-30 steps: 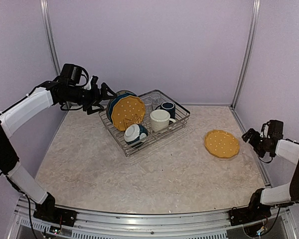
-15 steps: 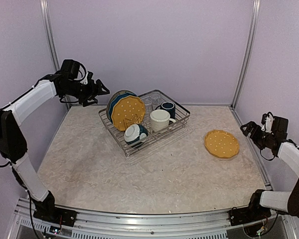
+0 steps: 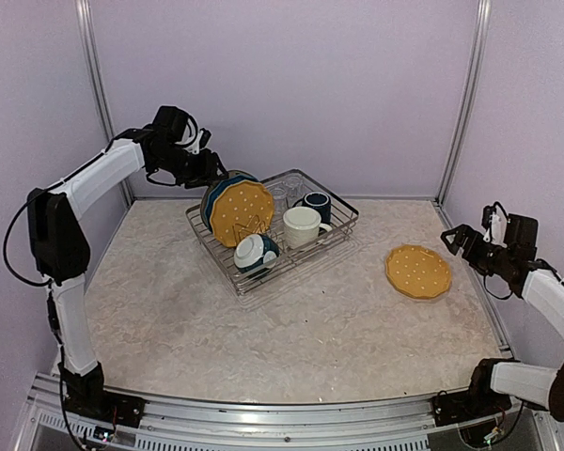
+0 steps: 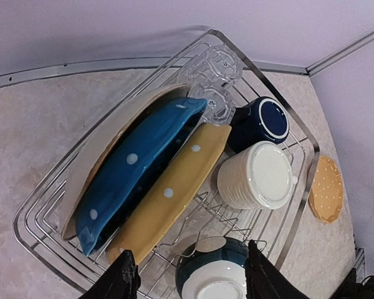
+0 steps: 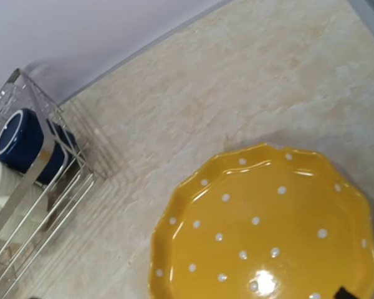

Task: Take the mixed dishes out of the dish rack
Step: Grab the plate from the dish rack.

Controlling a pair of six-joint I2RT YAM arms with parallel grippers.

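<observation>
Nearest, the marbled counter (image 3: 263,348) carries one unloaded dish: a yellow dotted plate (image 3: 418,272) lying flat on the right side, well apart from the rack. The right hand (image 3: 459,242) hangs near the plate's far-right edge, fingers spread and holding nothing, which looks like a sensible spot to wait without touching the plate.

Further in sits the dish rack (image 3: 214,252), set at an angle. At its near end the teal-and-white bowl (image 3: 256,252) lies tipped over. Behind it the cream mug (image 3: 302,225) and then the navy mug (image 3: 317,204) stand close together, apparently upended to drain.

Along the rack's left side three plates stand on edge, leaning together between the wire dividers. A second yellow plate (image 3: 242,211) is in front, a blue plate (image 4: 134,180) rests against it, and a cream plate (image 4: 90,165) is at the back. Clear glasses (image 4: 215,68) fill the far corner.

Farthest, the left hand (image 4: 192,277) hovers above the rack's far-left side, fingers apart and empty, looking down on the plate rims — likely lining up to pinch one, since an upright plate offers only its edge.
</observation>
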